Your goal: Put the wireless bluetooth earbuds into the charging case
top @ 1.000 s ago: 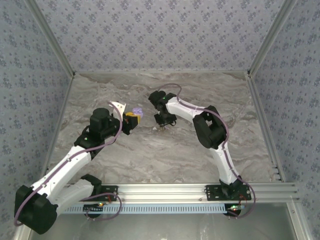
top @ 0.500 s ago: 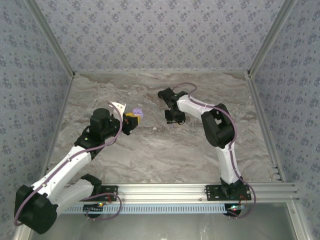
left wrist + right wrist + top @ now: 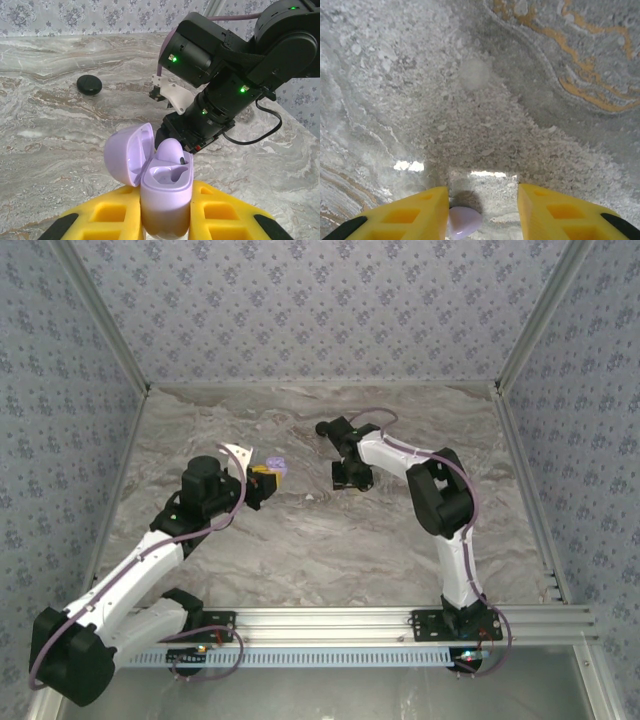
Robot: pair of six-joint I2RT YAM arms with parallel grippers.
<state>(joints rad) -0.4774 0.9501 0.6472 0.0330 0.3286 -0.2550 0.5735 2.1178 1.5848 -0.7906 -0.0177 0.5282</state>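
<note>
Marble surface (image 3: 300, 540) below; our left pincer (image 3: 165, 216) clamps the open charging case (image 3: 166, 187), right pincer (image 3: 482, 210) parted, earbud (image 3: 464, 222) loose beside one jaw, so we could drop it.

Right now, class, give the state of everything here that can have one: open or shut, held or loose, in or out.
left pincer: shut on the case.
right pincer: open.
case: upright, lid open.
first earbud: seated in the case, next slot empty.
second earbud: outside the case, between the right pincer's fingers, touching one.
black disc: lying loose on the table.
</note>
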